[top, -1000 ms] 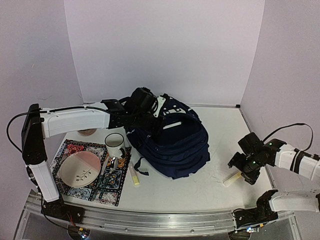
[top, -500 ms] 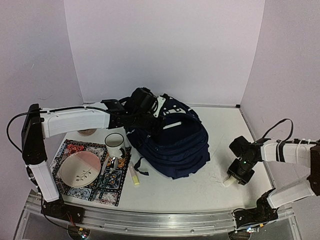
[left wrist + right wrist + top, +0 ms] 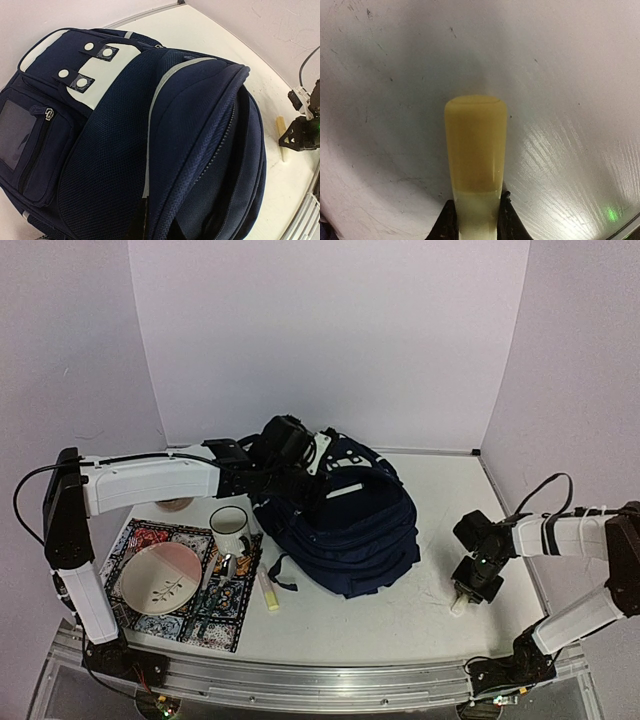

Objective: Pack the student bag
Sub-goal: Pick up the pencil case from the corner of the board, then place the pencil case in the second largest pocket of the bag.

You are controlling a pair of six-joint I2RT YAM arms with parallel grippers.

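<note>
Against the white table (image 3: pixel 400 625) a yellow marker (image 3: pixel 475 145) is clamped by the right gripper (image 3: pixel 476 222), seemingly destined for the student bag (image 3: pixel 350 525) steadied by the left gripper (image 3: pixel 287 443), whose closure cannot be told.

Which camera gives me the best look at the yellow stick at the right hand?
Right wrist: the pale yellow cylindrical stick shows large in the lower middle of the frame, with the right hand pinching its paler end. Top external shows only a pale tip poking from under the hand; left wrist shows the stick small and distant.

Soft, even overhead light; right wrist view blurs close up, glare streaking the table (image 3: pixel 560 150)
</note>
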